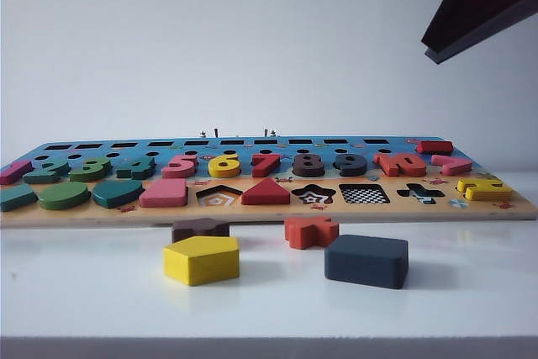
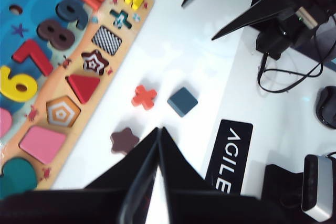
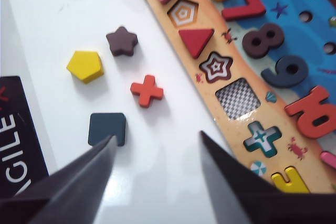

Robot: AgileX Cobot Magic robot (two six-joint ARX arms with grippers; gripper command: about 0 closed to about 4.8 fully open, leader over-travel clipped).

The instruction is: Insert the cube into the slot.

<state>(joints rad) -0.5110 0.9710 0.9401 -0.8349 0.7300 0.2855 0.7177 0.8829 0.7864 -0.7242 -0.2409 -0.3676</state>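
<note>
Two grippers, both empty, as I read them. Right gripper (image 3: pixel 155 150) hangs with its jaws spread wide above the white table (image 1: pixel 471 292), the cube (image 3: pixel 107 128) lying just beside one fingertip. Left gripper (image 2: pixel 157 129) is pinched together, well off the table. The slot (image 3: pixel 238 98) sits bare in the puzzle board (image 1: pixel 277 212), between star and cross recesses.

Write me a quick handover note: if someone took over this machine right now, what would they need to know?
Right pincer: open, empty, above the table just short of the cube.
Left pincer: fingers together, empty, raised over the table near the brown star.
Cube: lying loose on the white table, in front of the puzzle board.
Slot: checkerboard recess, vacant.
Done: nothing gripped yet.
Left: grip the cube, carry it to the slot, press it in.
</note>
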